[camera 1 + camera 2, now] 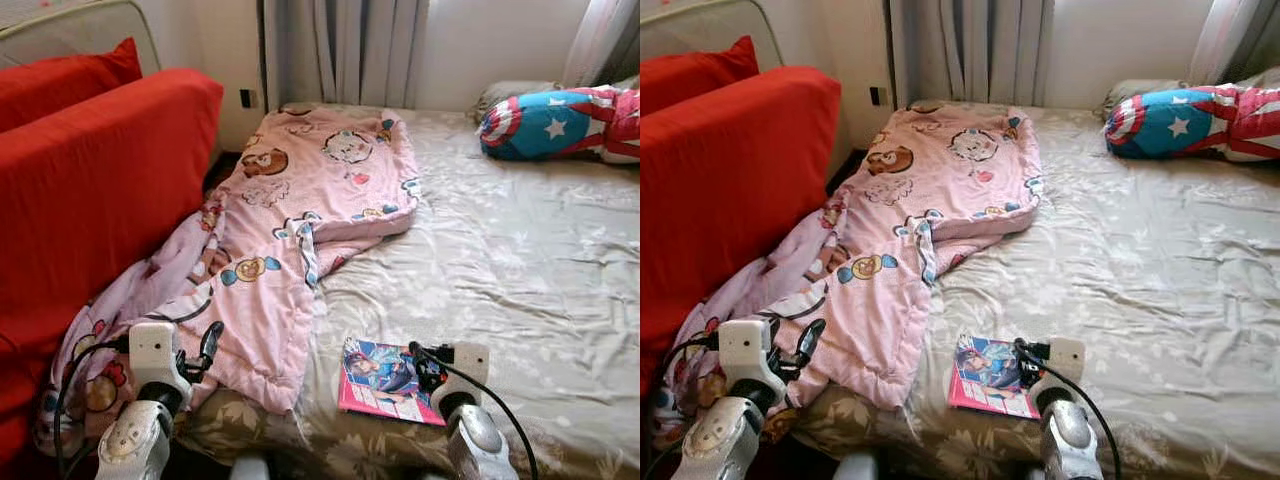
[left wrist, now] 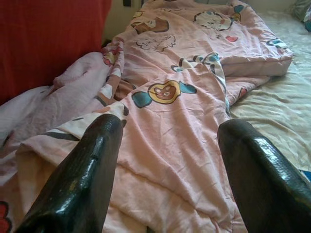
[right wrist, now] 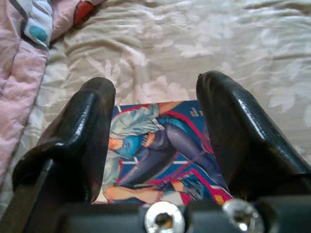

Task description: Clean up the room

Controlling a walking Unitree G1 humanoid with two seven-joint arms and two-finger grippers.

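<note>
Bed (image 1: 520, 270) under inspection, covered with a beige floral sheet, wrinkled across its middle. A pink cartoon-print quilt (image 1: 300, 215) lies crumpled along the bed's left edge, running from the head end down to the near left corner, where a fold spills off the edge. A comic book (image 1: 385, 382) lies flat on the sheet at the near edge, just beside the quilt's lower hem but apart from it, cover up. A pillow in a blue, red and white star-and-stripe print (image 1: 560, 122) rests at the far right corner of the bed, well apart from the book. A red sofa (image 1: 90, 190) with a red cushion (image 1: 60, 80) on top stands against the bed's left edge, touching the quilt. Grey curtains (image 1: 345, 50) hang behind the head end.

My right hand (image 3: 155, 131) hovers low over the comic book, fingers (image 3: 82, 131) spread apart, the cover visible between them; it grips nothing. My left hand (image 2: 167, 165) is over the quilt at the near left corner, fingers likewise parted and empty, pink fabric showing in the gap.
</note>
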